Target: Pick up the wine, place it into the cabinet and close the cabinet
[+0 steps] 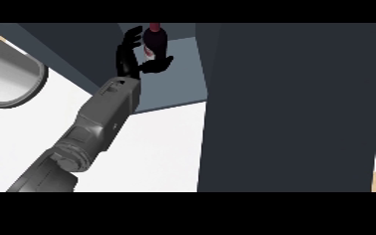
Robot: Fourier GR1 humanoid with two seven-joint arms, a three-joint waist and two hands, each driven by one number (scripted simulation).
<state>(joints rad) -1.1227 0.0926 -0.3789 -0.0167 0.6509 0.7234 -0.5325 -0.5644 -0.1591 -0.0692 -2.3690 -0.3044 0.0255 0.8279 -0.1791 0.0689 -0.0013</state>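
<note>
The wine (155, 39) is a dark red bottle with a red top, standing upright inside the open cabinet (172, 87) at the top middle of the head view. My left hand (130, 56) reaches into the cabinet from the lower left. Its fingers (133, 36) are bent, curling right toward the bottle from its left side. The thumb (159, 64) sticks out to the right just below the bottle. The hand covers the lower part of the bottle, so I cannot see whether it still touches it. My right hand is out of view.
The open cabinet door (286, 109), a big dark panel, fills the right side from top to bottom. A sink's rim (33, 82) curves at the left edge. White counter (154, 149) lies under my forearm (99, 124).
</note>
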